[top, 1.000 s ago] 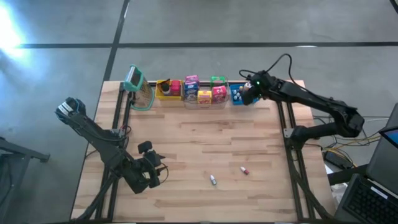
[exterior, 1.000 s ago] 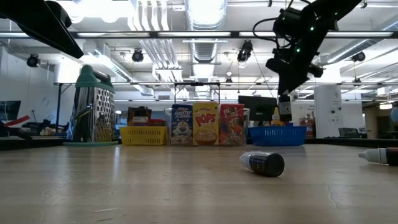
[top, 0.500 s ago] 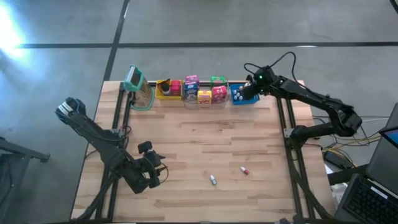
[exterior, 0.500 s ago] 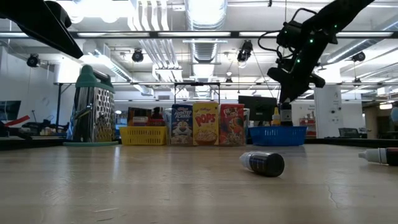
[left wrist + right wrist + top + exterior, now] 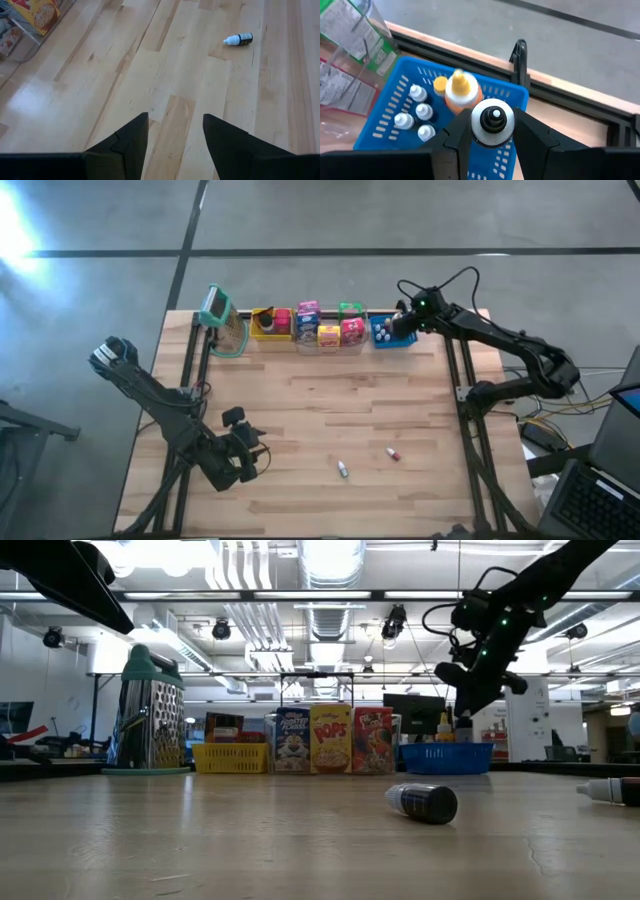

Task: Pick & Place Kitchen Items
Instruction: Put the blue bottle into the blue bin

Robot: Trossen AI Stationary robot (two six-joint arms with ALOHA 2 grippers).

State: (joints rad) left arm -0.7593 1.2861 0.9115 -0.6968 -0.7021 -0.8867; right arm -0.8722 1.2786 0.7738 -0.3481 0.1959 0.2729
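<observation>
**Where my cameras look**

High view looks straight down on my table (image 5: 330, 410). Low view sits at tabletop, facing the far blue bin (image 5: 445, 757). My right wrist hangs close above that bin, probably steeply.

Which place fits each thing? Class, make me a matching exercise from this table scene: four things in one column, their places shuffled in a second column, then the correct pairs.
Things:
1. grater
2. yellow basket
3. dark-labelled bottle
4. white-capped bottle

Places:
A. lying on its side on the bare wood
B. held in the right hand, above the blue basket
C. at the left end of the back row
D. between the grater and the cereal boxes

Pairs: 1-C, 2-D, 3-A, 4-B
</observation>
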